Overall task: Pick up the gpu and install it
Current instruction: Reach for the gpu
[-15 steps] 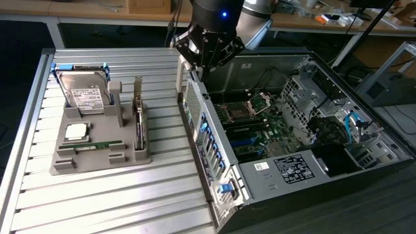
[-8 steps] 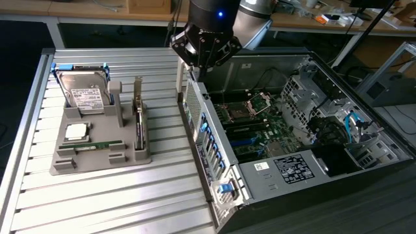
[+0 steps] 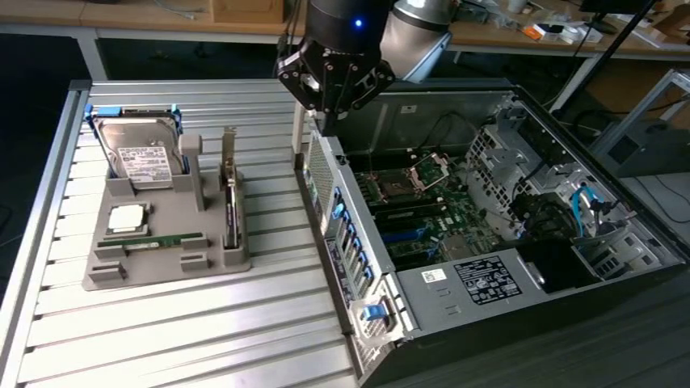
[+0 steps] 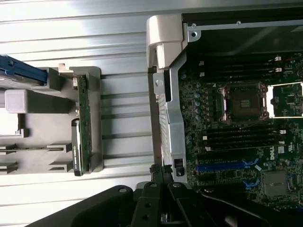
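Overhead, the black gripper [image 3: 326,121], fingers clenched empty, hangs at the open metal computer case's [image 3: 323,174] rear wall. The thin dark silver-bracketed gpu [image 3: 229,206] stands edge-on in the grey holder [image 3: 161,271] at eight o'clock. A clean pick needs fingers squared across its edge.

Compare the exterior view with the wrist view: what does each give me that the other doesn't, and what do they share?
Exterior view adds: the hard drive's labelled face and the power supply. Wrist view adds: a straight-down look along the blue expansion slot. Both: the gpu standing on edge in the gray tray, untouched; the open case with its CPU socket; the shut gripper over the case's rear wall.
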Robot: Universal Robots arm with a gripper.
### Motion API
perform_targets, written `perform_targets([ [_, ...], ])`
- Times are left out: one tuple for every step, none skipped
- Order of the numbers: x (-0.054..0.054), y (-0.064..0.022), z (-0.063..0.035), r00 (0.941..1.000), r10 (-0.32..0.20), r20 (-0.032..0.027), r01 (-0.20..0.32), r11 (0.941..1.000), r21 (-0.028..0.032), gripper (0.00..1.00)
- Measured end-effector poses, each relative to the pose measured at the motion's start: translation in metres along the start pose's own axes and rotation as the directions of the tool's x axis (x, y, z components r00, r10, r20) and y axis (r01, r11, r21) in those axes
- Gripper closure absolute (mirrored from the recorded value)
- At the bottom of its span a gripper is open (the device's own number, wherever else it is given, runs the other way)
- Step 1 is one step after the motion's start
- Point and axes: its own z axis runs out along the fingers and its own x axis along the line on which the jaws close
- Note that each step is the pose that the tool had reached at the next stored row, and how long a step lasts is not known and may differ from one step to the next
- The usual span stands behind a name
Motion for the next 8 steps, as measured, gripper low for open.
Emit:
perform_targets([
  [0.0009, -0.0001, 0.0, 1.0, 0.0, 0.0, 0.0, 1.0, 0.0, 0.89],
  [0.0014, -0.0001, -0.0001, 1.0, 0.0, 0.0, 0.0, 1.0, 0.0, 0.89],
  [0.002, -0.0002, 0.0, 1.0, 0.0, 0.0, 0.0, 1.0, 0.0, 0.89],
  [0.0025, -0.0002, -0.0001, 1.0, 0.0, 0.0, 0.0, 1.0, 0.0, 0.89],
  [0.003, -0.0002, -0.0001, 1.0, 0.0, 0.0, 0.0, 1.0, 0.0, 0.89],
  [0.004, -0.0003, -0.0001, 1.0, 0.0, 0.0, 0.0, 1.0, 0.0, 0.89],
  [0.0047, -0.0004, -0.0001, 1.0, 0.0, 0.0001, 0.0, 1.0, 0.0, 0.89],
  [0.0054, -0.0004, -0.0001, 1.0, 0.0, 0.0, 0.0, 1.0, 0.0, 0.89],
])
